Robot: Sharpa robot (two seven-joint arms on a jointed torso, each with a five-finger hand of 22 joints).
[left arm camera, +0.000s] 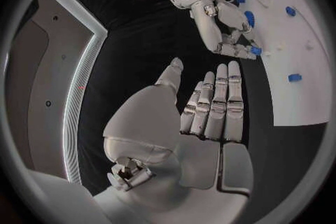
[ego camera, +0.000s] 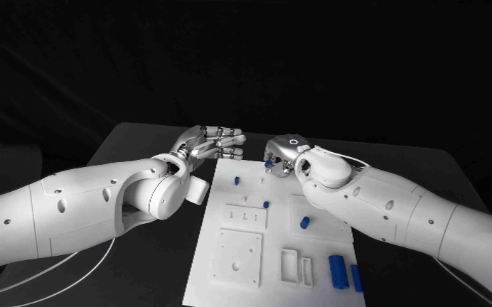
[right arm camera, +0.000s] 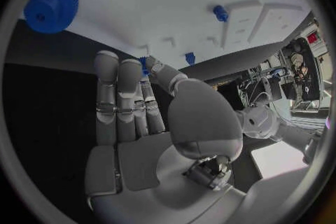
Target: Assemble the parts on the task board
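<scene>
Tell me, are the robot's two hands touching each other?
Apart. The left wrist view shows black table between the left hand and the right hand.

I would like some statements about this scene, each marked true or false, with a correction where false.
1. The right hand pinches a small blue part at the far edge of the task board. True.
2. The left hand holds a blue part. False: it holds nothing, its fingers straight and together.
3. Two long blue parts lie at the board's near right corner. True.
4. A blue gear lies on the white board. True.
5. The left hand rests on the board. False: it is beside the board's far left corner, over the black table.
</scene>
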